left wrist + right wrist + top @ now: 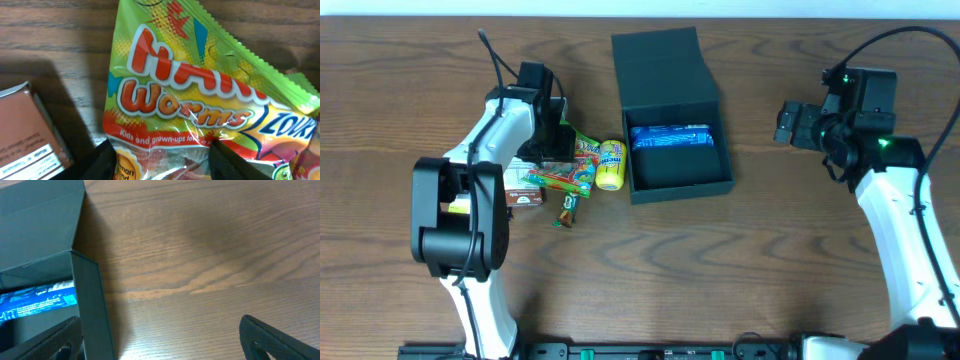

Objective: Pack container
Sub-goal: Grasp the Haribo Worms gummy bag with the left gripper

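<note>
The container [722, 150] is a dark teal box near the table's middle. Its flap lid [660, 62] lies open at the back, and a blue packet [670, 137] lies inside. Left of it sits a pile of snacks. My left gripper [558, 148] is down on this pile. In the left wrist view its jaws [160, 150] stand open over the lower end of a green and yellow gummy worms bag [190, 100], one fingertip at its left edge, the other over its printed face. My right gripper [790, 122] hovers wide open and empty to the right of the container [92, 310].
A yellow round packet [611, 165] lies between the worms bag and the container. A brown carton [525, 196] [25, 135] and a small dark wrapper [567, 210] sit at the pile's near-left edge. Bare wooden table [210, 270] spreads under the right gripper.
</note>
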Controlling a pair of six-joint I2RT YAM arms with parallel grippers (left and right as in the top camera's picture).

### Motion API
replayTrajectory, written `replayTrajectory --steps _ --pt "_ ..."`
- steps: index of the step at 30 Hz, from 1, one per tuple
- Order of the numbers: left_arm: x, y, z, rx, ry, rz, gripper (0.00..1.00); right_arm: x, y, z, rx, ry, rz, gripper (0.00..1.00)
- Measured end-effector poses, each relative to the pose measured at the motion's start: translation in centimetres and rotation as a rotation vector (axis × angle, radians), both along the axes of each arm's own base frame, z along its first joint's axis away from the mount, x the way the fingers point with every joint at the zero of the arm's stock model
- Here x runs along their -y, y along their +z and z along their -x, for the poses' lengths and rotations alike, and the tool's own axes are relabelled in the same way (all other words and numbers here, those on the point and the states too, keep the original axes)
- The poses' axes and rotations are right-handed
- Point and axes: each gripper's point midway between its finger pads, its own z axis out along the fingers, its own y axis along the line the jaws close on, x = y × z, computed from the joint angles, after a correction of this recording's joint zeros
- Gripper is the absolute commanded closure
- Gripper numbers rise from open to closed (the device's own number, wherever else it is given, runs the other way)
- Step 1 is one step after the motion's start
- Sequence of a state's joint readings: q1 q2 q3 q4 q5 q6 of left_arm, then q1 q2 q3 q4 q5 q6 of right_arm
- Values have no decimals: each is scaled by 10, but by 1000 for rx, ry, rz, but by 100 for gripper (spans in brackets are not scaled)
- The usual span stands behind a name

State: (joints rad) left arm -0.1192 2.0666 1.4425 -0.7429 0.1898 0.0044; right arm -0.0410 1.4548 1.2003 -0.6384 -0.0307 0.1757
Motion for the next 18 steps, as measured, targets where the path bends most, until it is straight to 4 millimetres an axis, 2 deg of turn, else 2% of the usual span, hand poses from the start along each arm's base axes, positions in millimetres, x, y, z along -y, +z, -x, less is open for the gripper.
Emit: replayTrajectory --steps 3,5,9,18 --pt "1 -1 -1 -1 0 4 65 0 0 0 0 0 0 1" --pt "0 -1 -2 3 -1 2 80 0 0 0 0 0 0 1" --pt "1 0 -5 10 -6 3 94 0 0 0 0 0 0 1" --pt "1 5 -5 6 -11 5 94 0 0 0 0 0 0 1"
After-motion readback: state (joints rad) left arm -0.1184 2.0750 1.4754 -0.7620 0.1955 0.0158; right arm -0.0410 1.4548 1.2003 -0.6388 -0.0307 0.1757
